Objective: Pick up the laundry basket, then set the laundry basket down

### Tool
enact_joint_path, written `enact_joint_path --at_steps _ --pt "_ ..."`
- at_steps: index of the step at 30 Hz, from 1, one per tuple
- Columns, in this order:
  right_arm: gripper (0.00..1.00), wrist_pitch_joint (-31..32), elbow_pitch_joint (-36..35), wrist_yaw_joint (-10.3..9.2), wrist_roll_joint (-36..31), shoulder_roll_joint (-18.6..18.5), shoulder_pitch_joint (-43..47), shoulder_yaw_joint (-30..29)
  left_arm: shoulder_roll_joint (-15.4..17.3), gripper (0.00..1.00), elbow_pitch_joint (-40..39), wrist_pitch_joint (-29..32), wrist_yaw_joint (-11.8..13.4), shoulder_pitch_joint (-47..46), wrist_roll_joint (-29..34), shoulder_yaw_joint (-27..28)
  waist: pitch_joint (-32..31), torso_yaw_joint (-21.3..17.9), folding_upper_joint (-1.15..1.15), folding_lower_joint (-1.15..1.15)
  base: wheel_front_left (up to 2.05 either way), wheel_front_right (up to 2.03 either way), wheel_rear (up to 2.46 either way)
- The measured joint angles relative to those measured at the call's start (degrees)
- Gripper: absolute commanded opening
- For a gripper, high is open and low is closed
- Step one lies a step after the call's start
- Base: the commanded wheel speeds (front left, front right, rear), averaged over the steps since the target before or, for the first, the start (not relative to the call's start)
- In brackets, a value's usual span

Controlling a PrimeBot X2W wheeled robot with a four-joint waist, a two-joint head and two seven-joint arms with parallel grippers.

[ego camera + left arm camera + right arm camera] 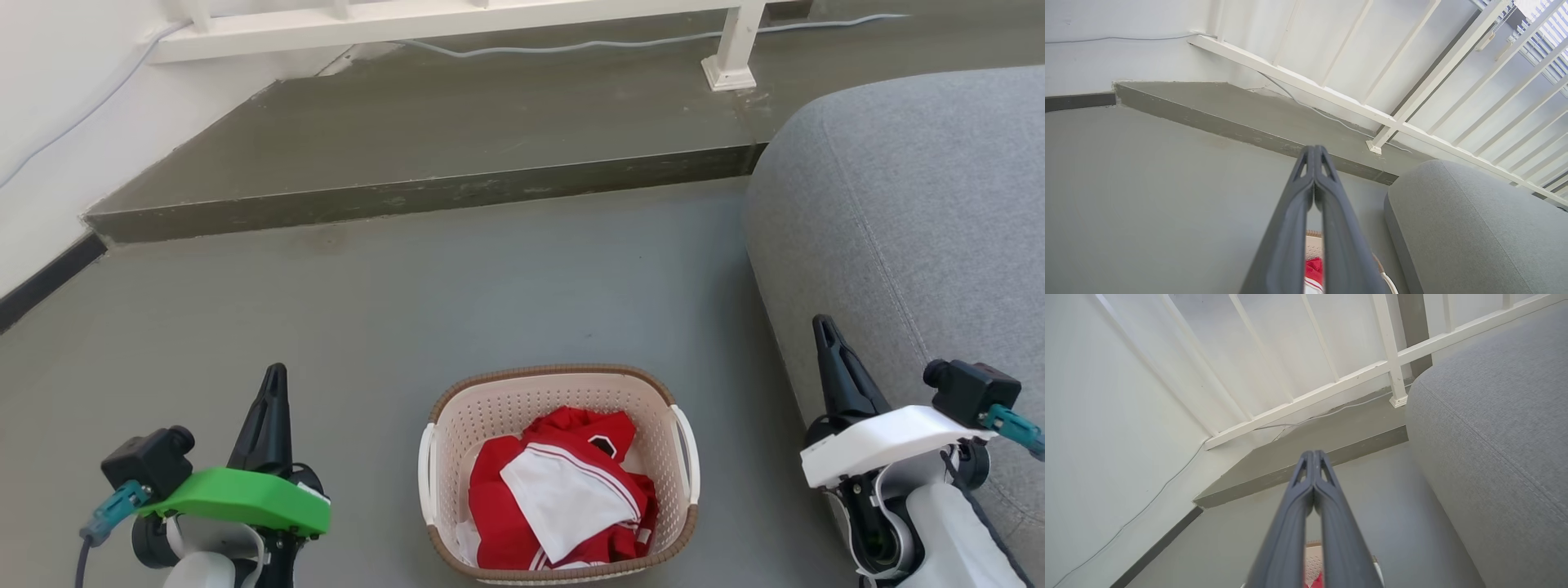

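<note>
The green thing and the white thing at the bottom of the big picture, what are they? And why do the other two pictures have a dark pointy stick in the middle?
Those are a robot's two arms. The big picture comes from a camera on its head, looking down at the floor. The green one carries the left gripper, the white one the right gripper. Each wrist has its own small camera, so the dark stick is that arm's two long fingers pressed together, jaws closed and holding nothing. On the floor between the arms stands the laundry basket, with red and white clothes inside. A grey sofa is on the right, and a white railing stands on a raised step at the back.
</note>
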Motion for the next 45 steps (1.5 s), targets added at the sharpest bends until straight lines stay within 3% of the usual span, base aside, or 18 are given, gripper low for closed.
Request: enact_joint_path --at_steps 45 --pt "0.00 9.03 0.33 1.78 31.95 1.70 -0.01 -8.15 0.84 0.00 0.03 8.58 0.00 0.05 -29.81 4.88 -2.35 1.37 0.00 0.00 0.00 0.00 0.00"
